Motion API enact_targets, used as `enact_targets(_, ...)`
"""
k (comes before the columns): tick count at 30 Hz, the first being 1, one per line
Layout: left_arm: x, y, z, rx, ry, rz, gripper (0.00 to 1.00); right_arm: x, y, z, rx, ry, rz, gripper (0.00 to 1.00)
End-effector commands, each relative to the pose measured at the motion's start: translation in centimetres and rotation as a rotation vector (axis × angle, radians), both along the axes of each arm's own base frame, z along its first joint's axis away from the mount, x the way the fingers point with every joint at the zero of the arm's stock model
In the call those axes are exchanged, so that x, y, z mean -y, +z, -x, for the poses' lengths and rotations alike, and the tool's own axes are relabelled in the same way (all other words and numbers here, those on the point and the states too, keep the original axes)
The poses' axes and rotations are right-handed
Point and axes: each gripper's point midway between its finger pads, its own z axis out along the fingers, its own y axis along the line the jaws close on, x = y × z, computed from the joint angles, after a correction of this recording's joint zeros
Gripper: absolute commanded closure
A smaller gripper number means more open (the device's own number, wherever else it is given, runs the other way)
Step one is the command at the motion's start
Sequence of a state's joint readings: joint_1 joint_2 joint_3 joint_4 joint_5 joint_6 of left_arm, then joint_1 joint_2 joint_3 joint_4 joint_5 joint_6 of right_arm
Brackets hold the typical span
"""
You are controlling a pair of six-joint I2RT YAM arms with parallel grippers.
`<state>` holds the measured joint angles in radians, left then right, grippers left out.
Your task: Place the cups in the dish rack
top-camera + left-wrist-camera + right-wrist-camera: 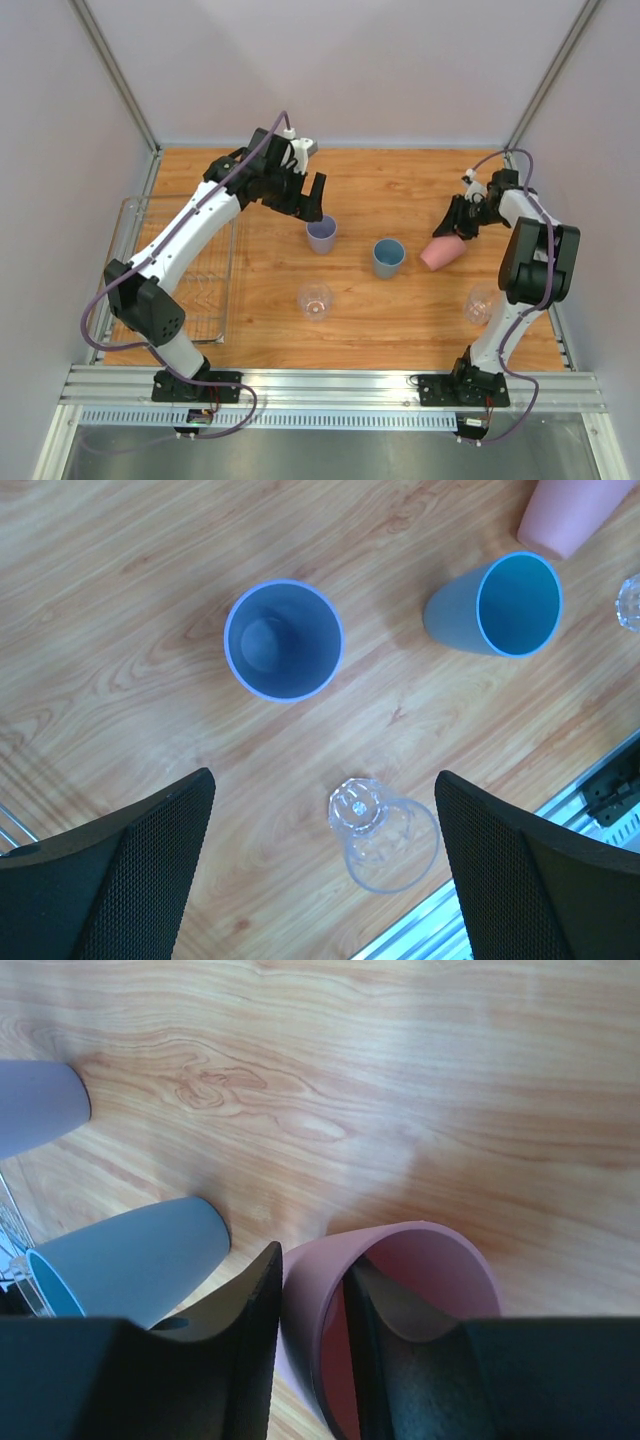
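Over the wood-grain table (400, 310), right fingers (240, 1345) pinch smooth pink cup (305, 1305); left fingers (120, 880) spread.

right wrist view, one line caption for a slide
Right gripper, jaws pinching the wall of the pink cup inside and out; blue cup and lavender cup nearby on the table.

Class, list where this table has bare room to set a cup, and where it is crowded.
Free: far strip between left gripper and right gripper; near strip between left clear cup and right clear cup. Crowded: middle row of lavender cup, blue cup, pink cup.
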<state>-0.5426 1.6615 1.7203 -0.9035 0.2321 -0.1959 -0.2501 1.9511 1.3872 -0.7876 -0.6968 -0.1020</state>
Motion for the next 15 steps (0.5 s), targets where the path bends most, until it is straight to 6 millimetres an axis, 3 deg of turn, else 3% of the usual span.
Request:
enact_targets(1,-0.3,1.9,0.9,0.045,-0.015,0.038,0.0,1.0,2.1,-0.5,0.029,-0.125,0.057,0.71)
enact_targets(3,-0.4,1.9,1.1,0.046,-0.018,0.037,0.0,1.9,2.1,0.1,0.007,-0.182,0.117,0.82)
enact_targets(4,-0.4,1.9,1.1,0.049,-0.022,0.038,0.0,2.0,2.3,0.3,0.006,-0.194,0.124,0.97)
enact_targets(5,-0.4,1.8,1.2,0.047,-0.024,0.037,0.0,2.2,2.4,0.4,0.002,-0.21,0.132,1.0)
enact_targets(8,-0.5,2.1,1.3,0.057,-0.026,0.04,0.0,1.9,4.0,0.5,0.015,-0.236,0.135,1.0)
enact_targets(10,-0.5,2.2,1.3,0.064,-0.028,0.04,0.0,1.3,6.5,0.1,0.063,-0.236,0.176,1.0)
enact_targets(11,-0.7,2.5,1.4,0.073,-0.025,0.039,0.0,2.2,7.2,-0.2,0.078,-0.265,0.271,1.0)
enact_targets(12,-0.8,2.4,1.3,0.073,-0.021,0.036,0.0,2.1,8.1,-0.4,0.098,-0.266,0.317,1.0)
enact_targets(13,-0.9,2.5,1.3,0.078,-0.014,0.031,0.0,0.7,10.0,-0.9,0.15,-0.238,0.358,1.0)
enact_targets(15,-1.5,2.4,1.1,0.083,0.013,0.008,0.0,0.9,11.0,-1.3,0.187,-0.272,0.466,0.99)
